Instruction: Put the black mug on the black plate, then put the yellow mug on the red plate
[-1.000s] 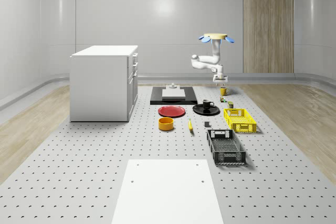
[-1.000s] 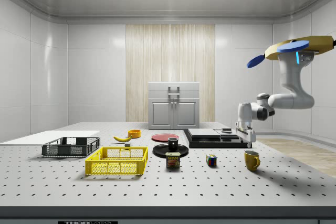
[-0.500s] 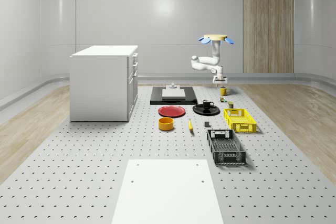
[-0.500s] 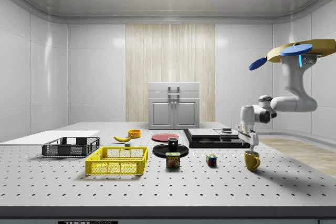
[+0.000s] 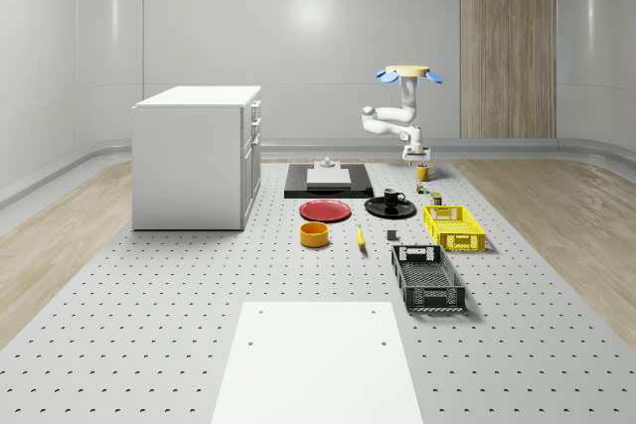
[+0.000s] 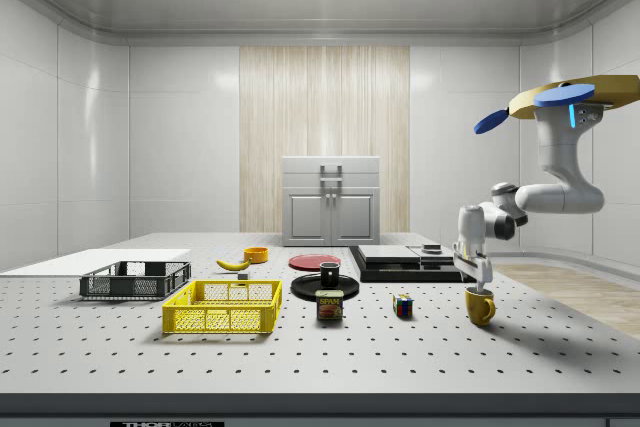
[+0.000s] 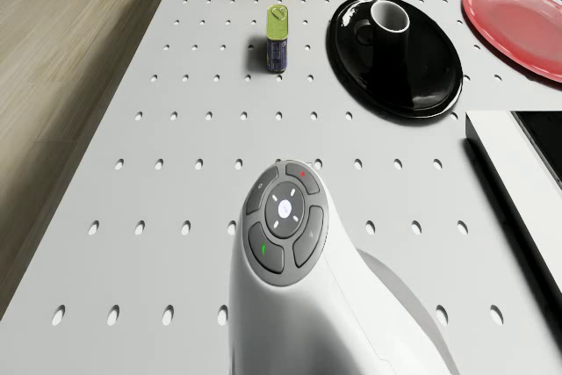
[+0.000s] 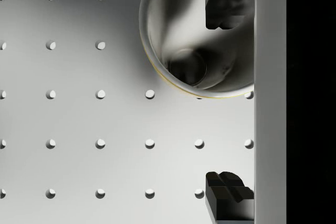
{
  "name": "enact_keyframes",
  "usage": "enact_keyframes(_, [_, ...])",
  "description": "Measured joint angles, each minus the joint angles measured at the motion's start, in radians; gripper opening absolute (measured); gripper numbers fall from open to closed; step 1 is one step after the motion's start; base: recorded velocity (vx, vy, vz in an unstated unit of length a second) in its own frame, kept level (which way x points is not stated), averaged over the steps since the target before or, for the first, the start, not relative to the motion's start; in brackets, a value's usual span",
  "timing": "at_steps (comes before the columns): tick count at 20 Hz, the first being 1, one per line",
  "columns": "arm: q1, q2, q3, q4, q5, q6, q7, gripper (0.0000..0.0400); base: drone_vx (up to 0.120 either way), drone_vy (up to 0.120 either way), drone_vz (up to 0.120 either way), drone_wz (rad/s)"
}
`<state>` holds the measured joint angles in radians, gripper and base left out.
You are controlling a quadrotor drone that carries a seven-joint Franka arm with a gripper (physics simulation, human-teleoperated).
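The gripper point(image 6: 480, 278) has come down a little since the earlier picture and now hangs just above the yellow mug point(image 6: 480, 306). Its fingers point(image 8: 227, 6) are wide apart, holding nothing; one is over the mug's open mouth and the other is outside its rim. The mug stands upright, right below, at the side view's right, far from the red plate point(image 5: 326, 211). The drone point(image 6: 572, 97) hovers above and to the right. The black mug point(image 5: 393, 196) already sits on the black plate point(image 5: 376, 211) (first job looks done). The tin point(image 6: 330, 305) reads "SPAM".
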<state>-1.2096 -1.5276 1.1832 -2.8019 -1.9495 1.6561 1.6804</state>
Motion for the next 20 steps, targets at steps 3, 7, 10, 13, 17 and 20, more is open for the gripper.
enact_keyframes(3, [-0.016,0.006,-0.016,0.005,-0.017,0.001,0.014,0.04,0.0,0.0,0.0,0.0])
enact_keyframes(7, [-0.039,0.018,-0.022,0.02,-0.025,-0.003,0.024,0.04,0.0,0.0,0.0,0.0])
enact_keyframes(10, [-0.059,0.029,-0.018,0.037,-0.024,-0.007,0.028,0.04,0.0,0.0,0.0,0.0])
enact_keyframes(13, [-0.067,0.034,-0.016,0.047,-0.022,-0.009,0.027,0.04,0.0,0.0,0.0,0.0])
enact_keyframes(17, [-0.069,0.036,-0.014,0.053,-0.021,-0.009,0.023,0.04,0.0,0.0,0.0,0.0])
enact_keyframes(20, [-0.069,0.037,-0.014,0.055,-0.021,-0.01,0.021,0.04,0.0,0.0,0.0,0.0])
